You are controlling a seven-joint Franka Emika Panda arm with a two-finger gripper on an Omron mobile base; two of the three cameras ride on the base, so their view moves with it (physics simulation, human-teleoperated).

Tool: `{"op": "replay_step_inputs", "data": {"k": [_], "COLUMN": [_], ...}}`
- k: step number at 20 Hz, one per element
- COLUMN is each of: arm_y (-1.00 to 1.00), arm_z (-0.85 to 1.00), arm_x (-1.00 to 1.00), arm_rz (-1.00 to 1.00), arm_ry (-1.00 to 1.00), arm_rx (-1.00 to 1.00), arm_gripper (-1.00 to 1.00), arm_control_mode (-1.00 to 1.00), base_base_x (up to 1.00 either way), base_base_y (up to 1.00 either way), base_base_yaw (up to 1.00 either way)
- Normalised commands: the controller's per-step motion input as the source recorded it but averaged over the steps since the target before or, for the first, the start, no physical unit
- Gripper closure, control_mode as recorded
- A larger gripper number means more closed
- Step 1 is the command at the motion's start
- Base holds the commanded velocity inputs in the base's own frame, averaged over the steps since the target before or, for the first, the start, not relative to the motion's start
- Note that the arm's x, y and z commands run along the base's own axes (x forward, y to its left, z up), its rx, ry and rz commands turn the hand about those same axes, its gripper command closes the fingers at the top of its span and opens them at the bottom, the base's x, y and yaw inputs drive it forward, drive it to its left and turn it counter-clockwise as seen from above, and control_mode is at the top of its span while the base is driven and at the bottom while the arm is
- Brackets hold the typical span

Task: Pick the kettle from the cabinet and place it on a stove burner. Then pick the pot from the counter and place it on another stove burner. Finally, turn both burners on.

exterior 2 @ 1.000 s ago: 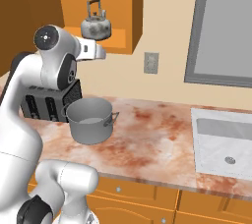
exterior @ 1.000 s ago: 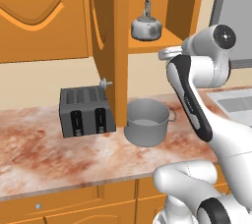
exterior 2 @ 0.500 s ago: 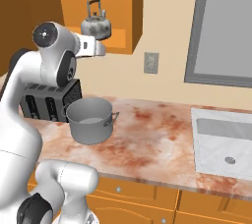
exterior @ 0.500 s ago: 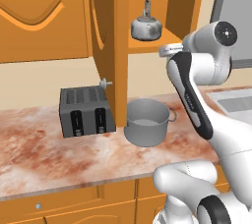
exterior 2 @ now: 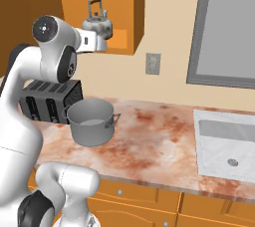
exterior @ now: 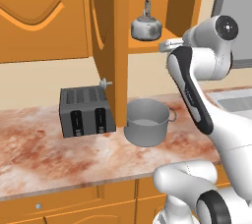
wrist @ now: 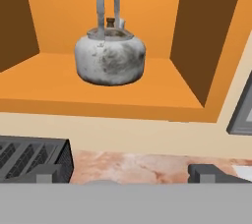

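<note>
The gripper (wrist: 126,173) hangs with its jaws spread wide and nothing between them, aimed straight into the open cabinet (wrist: 123,7). Compared with a second ago, barely anything has changed: the arm has only lifted the gripper a touch higher. The kettle (wrist: 110,58) sits upright mid-shelf, handle up, untouched. Down on the counter (exterior: 44,154), the pot (exterior: 146,122) waits beside the toaster (exterior: 84,111). So the first pick hasn't begun; I'd say it's lining up.
</note>
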Motion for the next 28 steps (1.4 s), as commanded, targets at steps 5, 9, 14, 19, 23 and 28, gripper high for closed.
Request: {"op": "replay_step_inputs", "data": {"k": [5, 9, 14, 19, 23, 28], "arm_y": [0.0, 0.0, 0.0, 0.0, 0.07, 0.21], "arm_z": [0.17, 0.17, 0.16, 0.12, 0.08, 0.03], "arm_x": [0.14, 0.15, 0.16, 0.08, 0.0, 0.05], "arm_rz": [0.0, 0.0, 0.0, 0.0, 0.0, 0.0], "arm_ry": [0.0, 0.0, 0.0, -0.01, -0.07, -0.04], "arm_rx": [0.0, 0.0, 0.0, 0.0, 0.0, 0.0], "arm_gripper": [-1.0, -1.0, -1.0, -1.0, -1.0, -1.0], "arm_control_mode": [-1.0, -1.0, -1.0, -1.0, -1.0, -1.0], "base_base_x": [0.0, 0.0, 0.0, 0.0, 0.0, 0.0], "base_base_y": [0.0, 0.0, 0.0, 0.0, 0.0, 0.0], "base_base_yaw": [0.0, 0.0, 0.0, 0.0, 0.0, 0.0]}}
